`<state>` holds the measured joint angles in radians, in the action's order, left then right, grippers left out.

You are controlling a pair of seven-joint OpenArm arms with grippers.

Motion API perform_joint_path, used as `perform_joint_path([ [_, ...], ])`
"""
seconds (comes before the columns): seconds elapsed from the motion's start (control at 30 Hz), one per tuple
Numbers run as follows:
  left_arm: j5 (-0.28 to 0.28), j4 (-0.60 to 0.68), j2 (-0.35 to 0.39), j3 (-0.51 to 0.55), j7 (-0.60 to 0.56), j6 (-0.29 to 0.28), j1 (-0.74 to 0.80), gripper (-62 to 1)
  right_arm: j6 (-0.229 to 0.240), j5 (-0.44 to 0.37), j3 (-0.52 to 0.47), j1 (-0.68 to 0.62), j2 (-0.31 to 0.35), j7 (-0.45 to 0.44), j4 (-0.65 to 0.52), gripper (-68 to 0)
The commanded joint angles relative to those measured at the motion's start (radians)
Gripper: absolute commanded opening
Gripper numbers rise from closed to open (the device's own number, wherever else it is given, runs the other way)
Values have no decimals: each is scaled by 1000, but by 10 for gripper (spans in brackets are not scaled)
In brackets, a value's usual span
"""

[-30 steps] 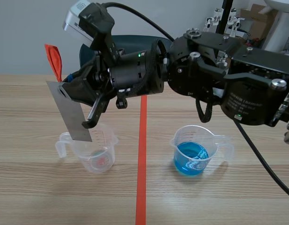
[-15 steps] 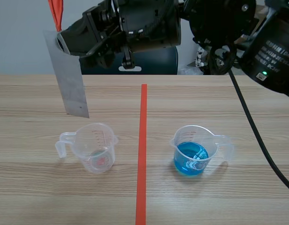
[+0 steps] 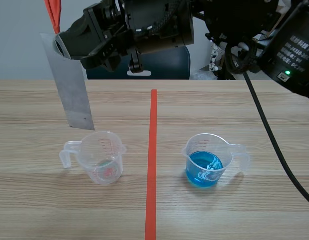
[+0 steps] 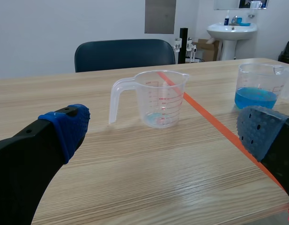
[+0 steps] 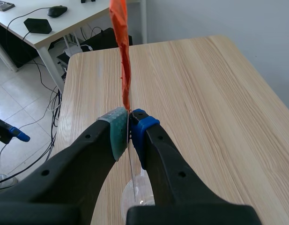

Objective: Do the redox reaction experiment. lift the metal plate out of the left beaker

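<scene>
The grey metal plate (image 3: 71, 85) hangs tilted in the air, its lower end just above and behind the left beaker (image 3: 100, 157), clear of the rim. My right gripper (image 3: 61, 45), on the arm reaching across from the right, is shut on the plate's top end beside an orange tag (image 3: 53, 15). In the right wrist view the gripper (image 5: 129, 133) pinches the plate (image 5: 130, 164) edge-on, with the tag (image 5: 122, 47) rising ahead and the beaker (image 5: 137, 190) below. My left gripper (image 4: 163, 129) is open low over the table, facing the left beaker (image 4: 158, 101). The left arm is outside the scene view.
A second beaker (image 3: 209, 161) holding blue liquid stands right of the red tape line (image 3: 152, 150); it also shows ahead of my left gripper's right finger as a beaker (image 4: 261, 89). A dark chair (image 4: 123, 54) stands behind the table's far edge.
The right gripper has lifted the plate up out of the left beaker; its lower end, inside the beaker a second ago, now hangs above the rim. The beakers have not moved.
</scene>
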<state>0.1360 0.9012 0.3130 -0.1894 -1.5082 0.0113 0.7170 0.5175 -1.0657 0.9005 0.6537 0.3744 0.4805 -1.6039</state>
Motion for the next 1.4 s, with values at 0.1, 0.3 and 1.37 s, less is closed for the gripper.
perform_joint_path([
  [0.1, 2, 17, -2, 0, -46, 2, 8, 14, 0, -12, -6, 28, 0, -13, -7, -669],
  [0.3, 2, 17, -2, 0, -46, 2, 8, 14, 0, -12, -6, 28, 0, -7, -7, -669],
  [1.37, 2, 17, -2, 0, -46, 2, 8, 14, 0, -12, -6, 28, 0, 15, -7, -669],
])
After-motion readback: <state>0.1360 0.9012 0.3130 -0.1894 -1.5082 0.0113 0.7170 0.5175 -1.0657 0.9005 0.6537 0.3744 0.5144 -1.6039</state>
